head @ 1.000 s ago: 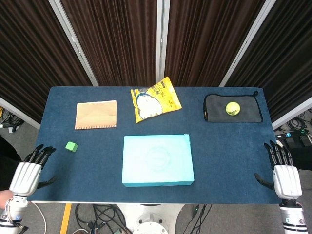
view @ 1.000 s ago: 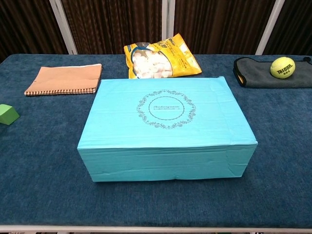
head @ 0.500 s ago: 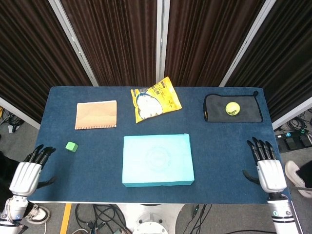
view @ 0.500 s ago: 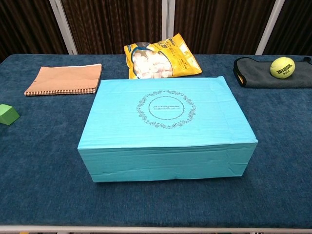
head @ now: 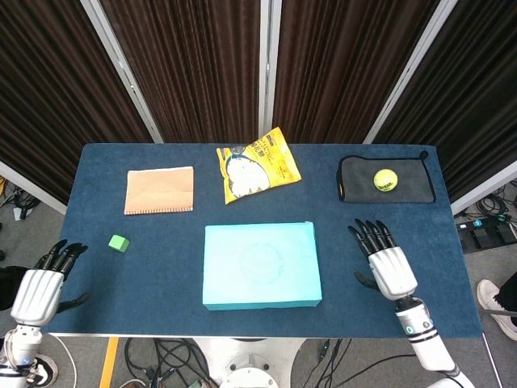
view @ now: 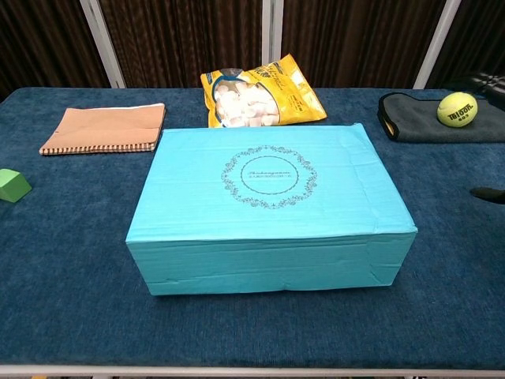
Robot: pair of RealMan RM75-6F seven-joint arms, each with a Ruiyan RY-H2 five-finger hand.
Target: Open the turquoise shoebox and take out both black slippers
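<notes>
The right hand (head: pixel 389 265) hovers over the table (head: pixel 97 210) just right of the closed turquoise shoebox (head: pixel 261 265), fingers spread, holding nothing. The left hand (head: pixel 39 291) hangs off the table's near-left edge, fingers apart and empty. The shoebox sits front and centre.

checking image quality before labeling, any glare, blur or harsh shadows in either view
Head view: even, soft light, no glare; the box top looks washed out, its printed emblem barely legible; right hand sharp, no motion blur. Chest view: sharp, the emblem on the box reads clearly, only a soft shadow at its base; the snack bag shows mild sheen.
</notes>
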